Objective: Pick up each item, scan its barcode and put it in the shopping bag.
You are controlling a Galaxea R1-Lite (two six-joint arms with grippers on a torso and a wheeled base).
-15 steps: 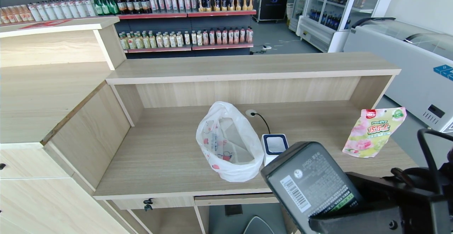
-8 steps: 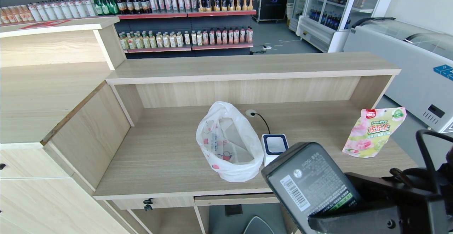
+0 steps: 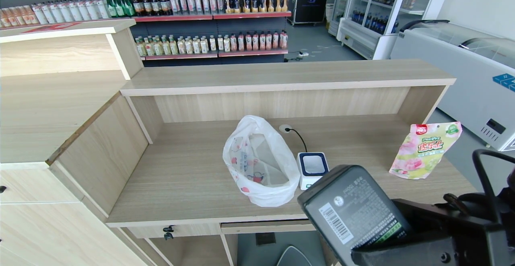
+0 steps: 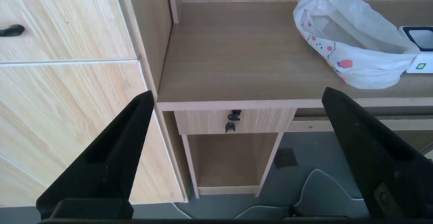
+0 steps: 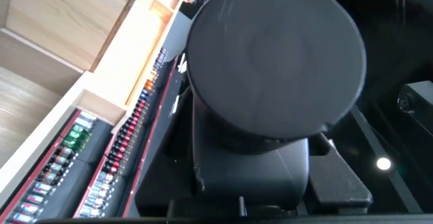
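Observation:
My right gripper (image 3: 388,238) is shut on a dark flat bottle (image 3: 354,209), held tilted over the counter's front edge with its white barcode label facing up. The bottle's round black cap (image 5: 277,55) looms close in the right wrist view. Just beyond the bottle sits the white barcode scanner (image 3: 312,167). Left of the scanner, the white plastic shopping bag (image 3: 259,163) stands with its mouth wide. A pink and green snack pouch (image 3: 426,149) lies at the counter's right end. My left gripper (image 4: 237,99) hangs open in front of the counter, with the bag (image 4: 352,34) off to one side.
The wooden counter (image 3: 189,177) has a raised back ledge and a tall side panel on the left. A cable runs from the scanner to a port (image 3: 285,128) at the back. A locked drawer (image 4: 233,121) sits under the front edge.
The bottle in my right gripper has dropped slightly, uncovering more of the scanner. Nothing else has moved.

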